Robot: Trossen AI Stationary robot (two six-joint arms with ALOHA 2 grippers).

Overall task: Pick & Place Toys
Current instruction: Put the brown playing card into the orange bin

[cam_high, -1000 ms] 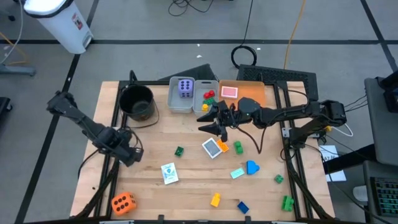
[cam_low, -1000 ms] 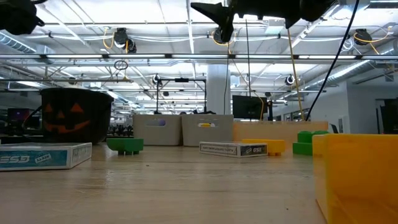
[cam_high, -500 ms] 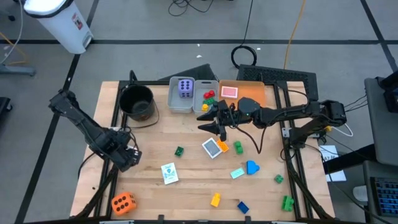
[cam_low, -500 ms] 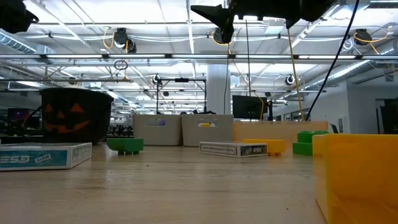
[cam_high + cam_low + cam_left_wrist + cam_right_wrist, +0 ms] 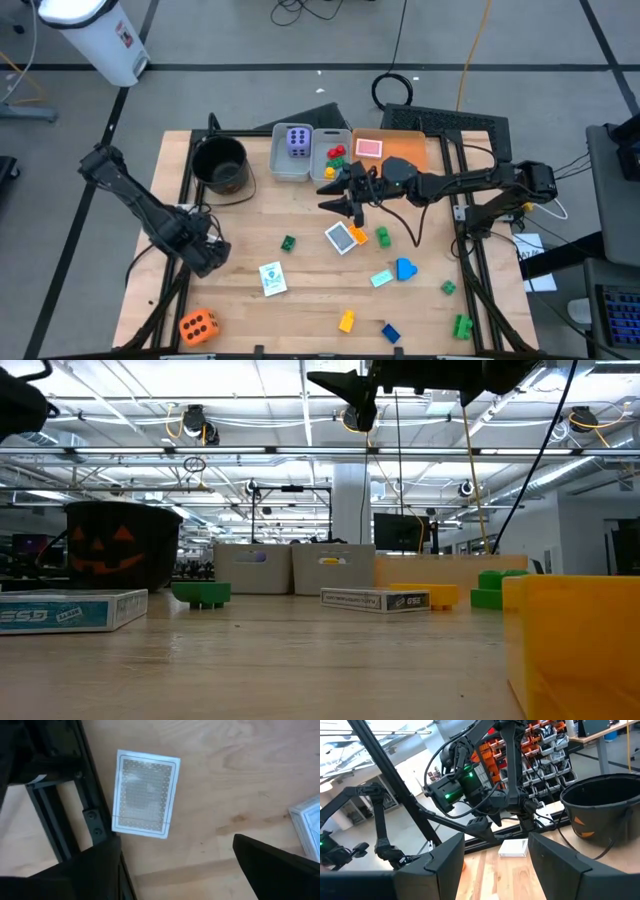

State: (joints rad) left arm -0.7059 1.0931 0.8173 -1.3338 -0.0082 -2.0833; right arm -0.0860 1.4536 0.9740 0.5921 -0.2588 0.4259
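On the tabletop (image 5: 300, 300), a bucket (image 5: 220, 163) sits at eleven o'clock, two bins (image 5: 291, 165) at twelve, a tray (image 5: 405, 148) at one, a die (image 5: 197, 326) at seven, bricks (image 5: 461, 325) at five.

Left arm is reaching in from the table's left edge, elbow bent, its wrist pointing down over the left-front part of the tabletop. The left gripper (image 5: 207, 255) is hanging low there with its two dark fingers (image 5: 270, 865) spread wide and nothing between them. Right arm is stretching flat across from the right side toward the table's middle, and the right gripper (image 5: 345, 207) is hovering high, jaws parted and empty.
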